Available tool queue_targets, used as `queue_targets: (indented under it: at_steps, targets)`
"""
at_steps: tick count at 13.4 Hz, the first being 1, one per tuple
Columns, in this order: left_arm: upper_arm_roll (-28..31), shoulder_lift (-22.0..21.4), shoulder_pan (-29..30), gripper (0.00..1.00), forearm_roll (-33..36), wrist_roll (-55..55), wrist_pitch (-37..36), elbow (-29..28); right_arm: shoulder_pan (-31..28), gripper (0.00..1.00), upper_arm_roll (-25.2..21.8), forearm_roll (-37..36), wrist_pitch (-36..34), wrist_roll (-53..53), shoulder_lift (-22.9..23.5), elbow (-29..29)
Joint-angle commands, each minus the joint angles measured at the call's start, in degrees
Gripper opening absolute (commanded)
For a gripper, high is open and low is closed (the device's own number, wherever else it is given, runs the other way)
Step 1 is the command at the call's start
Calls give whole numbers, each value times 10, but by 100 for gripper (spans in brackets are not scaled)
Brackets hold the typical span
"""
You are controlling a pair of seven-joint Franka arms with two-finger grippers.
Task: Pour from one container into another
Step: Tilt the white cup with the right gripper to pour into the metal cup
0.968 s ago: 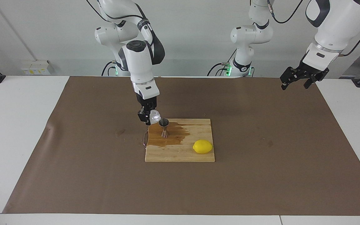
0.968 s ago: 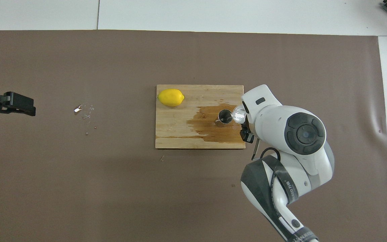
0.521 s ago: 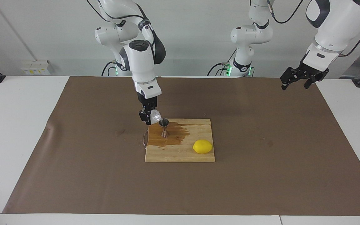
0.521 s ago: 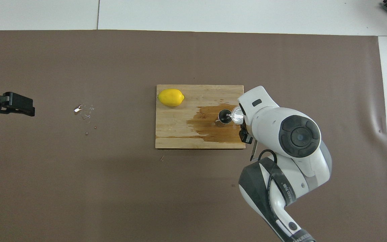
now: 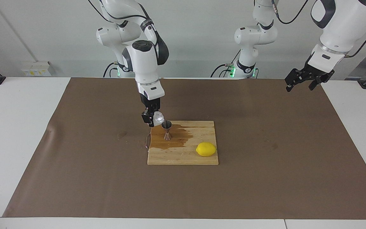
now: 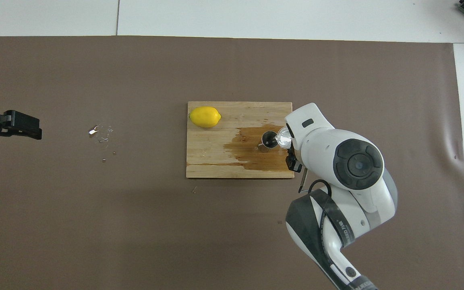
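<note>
The right gripper (image 5: 151,120) pinches the cup (image 5: 157,118), tipped just over the jigger (image 5: 166,129). The left gripper (image 5: 301,81) waits, its fingers apart.

No legible text, labels or numbers anywhere.

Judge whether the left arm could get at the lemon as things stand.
Probably yes. The lemon lies bare on the cutting board, toward the left arm's end; the left claw waits aloft, and the right claw holds the cup over the jigger.

The right gripper (image 6: 287,150) is tipping the cup (image 6: 283,137) at the jigger (image 6: 268,141) standing on the wet cutting board (image 6: 216,161).
</note>
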Motion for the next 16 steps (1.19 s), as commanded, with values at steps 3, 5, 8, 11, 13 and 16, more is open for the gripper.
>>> queue_targets:
  at_steps: [3,5,8,11,13,16]
  targets:
    - [-7,-15,9,100,-1,-5,0,-16,0,22,4,-18,-2,22,-8,1]
    - [-7,-15,10,100,-1,-5,0,-16,-1,22,4,-16,-2,19,-8,1]
    - [-7,-15,9,100,-1,-5,0,-16,-5,22,4,-9,-4,16,-8,1]
    - [-7,-15,10,100,-1,-5,0,-16,-5,22,5,3,-4,17,-7,1]
    - [-7,-15,9,100,-1,-5,0,-16,-5,22,5,40,-3,-2,-7,1]
    - [-7,-15,10,100,-1,-5,0,-16,-11,22,3,112,-1,-67,-9,1]
